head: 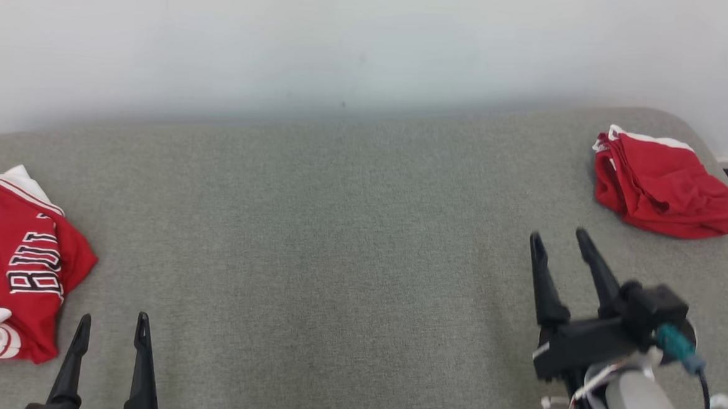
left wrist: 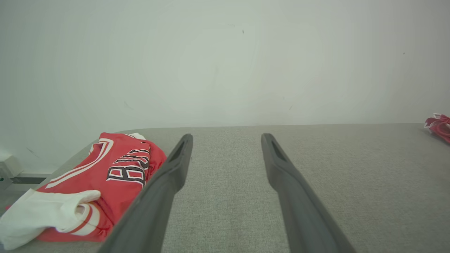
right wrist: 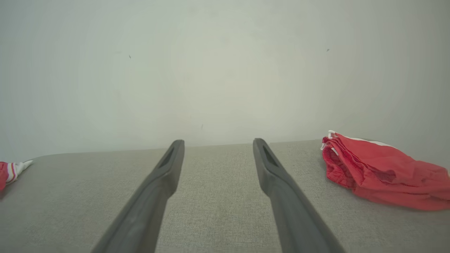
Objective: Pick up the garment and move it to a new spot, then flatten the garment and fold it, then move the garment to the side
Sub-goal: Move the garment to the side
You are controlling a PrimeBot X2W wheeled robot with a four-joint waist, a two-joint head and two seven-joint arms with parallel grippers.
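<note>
Left gripper [head: 114,317] is seen released at the lower left, its long tapered dark fingers spread wide with nothing between them. Right gripper [head: 558,234] is likewise spread wide and empty, angled toward the far side; loose white ties and a teal plug [head: 674,345] are seen at its wrist. Both are set over a grey cover [head: 336,259] of coarse woven cloth, flat, with rounded far corners, backed by a plain matte white wall [head: 347,41]. The red shorts [head: 664,189] are found near the far right corner, just beyond the right fingertips but apart from them: thin smooth fabric, bunched in soft creases, white trim along the top edge, with what may be a white drawstring at the waistband, too small to confirm. A red jersey [head: 17,273] is laid at the left edge, beside the left gripper, loosely crumpled in an irregular shape, with white-and-black block lettering, white striped trim and a white layer showing at its near end.
</note>
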